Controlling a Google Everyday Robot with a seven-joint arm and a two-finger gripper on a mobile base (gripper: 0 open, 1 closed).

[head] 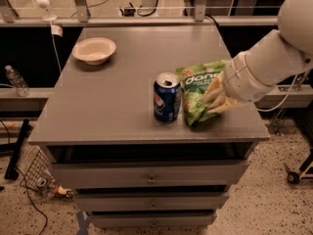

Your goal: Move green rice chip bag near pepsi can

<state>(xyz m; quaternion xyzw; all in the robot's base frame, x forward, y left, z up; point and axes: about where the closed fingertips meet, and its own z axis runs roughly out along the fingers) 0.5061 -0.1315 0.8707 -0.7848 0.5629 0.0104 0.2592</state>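
Note:
The green rice chip bag (pixel 198 94) rests on the grey cabinet top (pixel 117 106), near the front right. It sits just right of the pepsi can (pixel 167 98), almost touching it. The can stands upright, blue with a silver top. My gripper (pixel 216 98) comes in from the right on a white arm. Its pale fingers (pixel 213 88) are opening at the bag's right side. The bag's right edge is hidden behind the fingers.
A white bowl (pixel 94 50) sits at the back left of the cabinet top. The front edge lies just below the can and bag. Drawers are beneath. A plastic bottle (pixel 16 80) lies on a ledge at left. Cables and a wire rack lie on the floor.

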